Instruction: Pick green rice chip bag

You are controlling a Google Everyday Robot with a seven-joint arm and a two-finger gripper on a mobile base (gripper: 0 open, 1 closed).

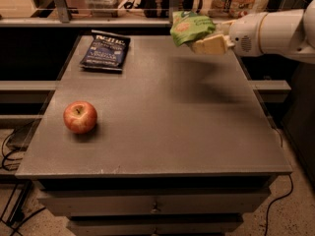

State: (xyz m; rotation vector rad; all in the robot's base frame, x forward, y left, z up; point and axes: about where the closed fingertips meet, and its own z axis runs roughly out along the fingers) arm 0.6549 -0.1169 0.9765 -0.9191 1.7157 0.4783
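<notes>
The green rice chip bag (pixel 191 27) hangs in the air above the far right part of the grey table (pixel 162 127), crumpled and tilted. My gripper (pixel 205 41) comes in from the right on a white arm and is shut on the bag's lower right edge, with its cream fingers (pixel 212 44) pinching it. The bag casts a faint shadow on the table below it.
A dark blue chip bag (pixel 104 50) lies flat at the table's far left. A red apple (pixel 79 117) sits near the left edge. A shelf with packages runs behind the table. Drawers are under the tabletop, cables on the floor.
</notes>
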